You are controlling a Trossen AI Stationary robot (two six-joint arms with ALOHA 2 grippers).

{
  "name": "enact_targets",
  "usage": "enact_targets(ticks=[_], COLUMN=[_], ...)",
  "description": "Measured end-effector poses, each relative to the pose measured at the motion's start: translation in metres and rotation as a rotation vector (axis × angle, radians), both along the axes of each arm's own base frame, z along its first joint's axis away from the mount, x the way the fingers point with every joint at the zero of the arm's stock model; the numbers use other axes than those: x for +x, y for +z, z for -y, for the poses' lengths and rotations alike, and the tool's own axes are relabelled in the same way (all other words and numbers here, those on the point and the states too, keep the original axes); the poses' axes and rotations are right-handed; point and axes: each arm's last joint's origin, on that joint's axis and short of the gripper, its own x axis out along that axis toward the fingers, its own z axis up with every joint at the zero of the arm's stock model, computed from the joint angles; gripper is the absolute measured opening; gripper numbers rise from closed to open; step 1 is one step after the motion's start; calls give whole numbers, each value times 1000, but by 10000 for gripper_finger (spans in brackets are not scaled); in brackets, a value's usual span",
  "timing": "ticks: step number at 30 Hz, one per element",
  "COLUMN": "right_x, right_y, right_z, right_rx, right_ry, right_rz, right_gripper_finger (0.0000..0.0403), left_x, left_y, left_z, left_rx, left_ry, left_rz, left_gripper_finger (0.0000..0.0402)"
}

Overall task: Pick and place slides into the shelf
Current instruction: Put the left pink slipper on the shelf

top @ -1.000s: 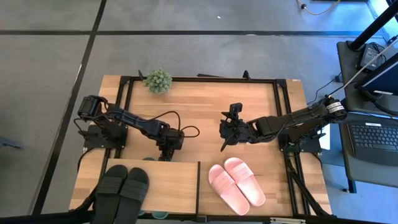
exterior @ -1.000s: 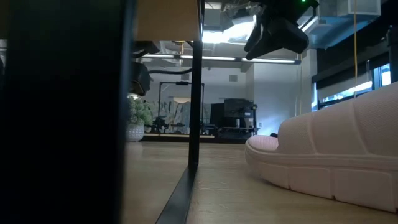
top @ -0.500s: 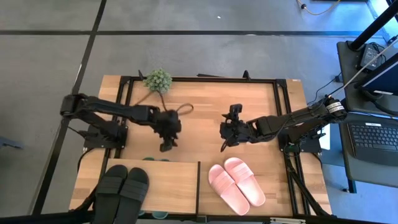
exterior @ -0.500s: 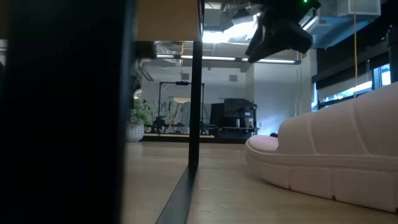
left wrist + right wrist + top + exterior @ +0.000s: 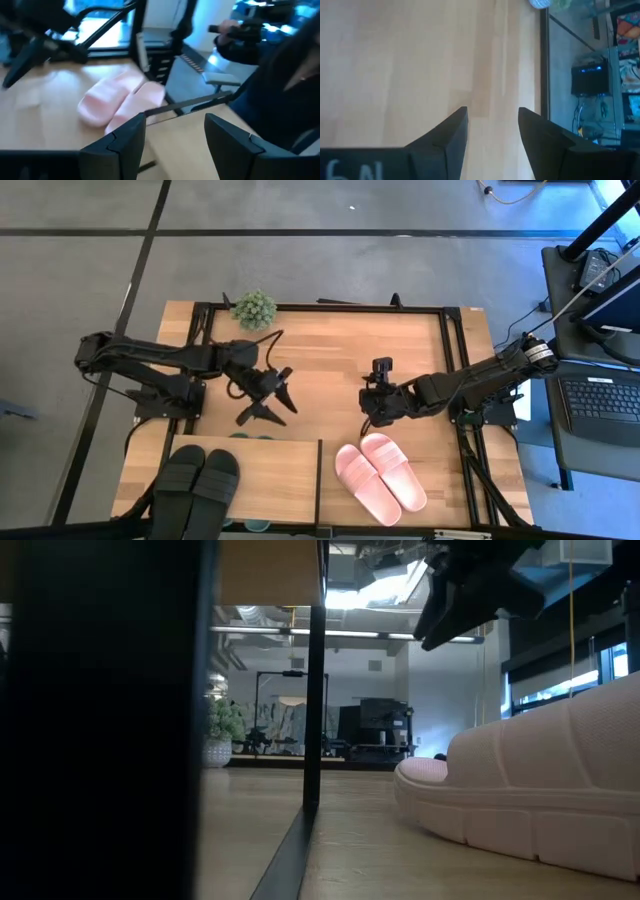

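The light pink slides [image 5: 380,477] lie side by side on the table, soles down, to the right of the shelf's black divider [image 5: 320,480]. They also show in the left wrist view [image 5: 120,100] and the low view [image 5: 540,790]. The black slides [image 5: 197,480] rest on the left end of the shelf's top board [image 5: 270,470]. Small dark green bits [image 5: 240,436] peek out at the board's far edge. My left gripper [image 5: 272,402] hangs open over the table just beyond the board, pointing toward the pink pair [image 5: 175,125]. My right gripper [image 5: 376,415] hovers open above bare wood beyond the pink slides [image 5: 492,120].
A small potted plant [image 5: 254,309] stands at the table's far edge, left of centre. Bare wood lies between the two grippers and along the far half of the table. A laptop [image 5: 600,405] sits on a stand off the table's right side.
My left arm has drawn back from the shelf's far edge, and its gripper has swung round from pointing down toward the table's right. My right gripper has shifted a little toward the near edge and the pink slides. No slide has moved.
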Motion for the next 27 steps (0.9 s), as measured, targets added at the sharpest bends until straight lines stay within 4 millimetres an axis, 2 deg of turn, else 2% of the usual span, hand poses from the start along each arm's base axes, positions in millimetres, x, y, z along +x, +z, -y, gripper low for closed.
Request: enact_targets(ticks=[5, 9, 12, 16, 18, 22, 25, 27], right_x=[-5, -11, -16, -20, -14, 12, 29, 34], right_y=[0, 2, 7, 20, 23, 23, 14, 8], right_z=[-18, -46, -69, -97, -109, -131, -145, -156], right_rx=[3, -23, -32, -10, -27, -91, -141, -121], right_ry=[64, 207, 323, 389, 418, 422, 392, 327], right_rz=[4, 15, 57, 100, 88, 2, -140, -173], right_gripper_finger=[177, 177, 177, 177, 177, 177, 177, 177], left_x=[-1, -2, -5, -7, -8, -9, -10, -10], left_y=[3, -1, -10, -18, -18, -18, -19, -20], left_z=[23, 36, 41, 41, 41, 41, 41, 41], left_rx=[62, 63, 32, -10, -16, -70, -98, -99], left_ry=[-115, -160, -177, -159, -160, -155, -150, -150], left_rz=[86, 163, 214, 254, 279, 281, 266, 262], left_gripper_finger=[195, 195, 195, 195, 195, 195, 195, 195])
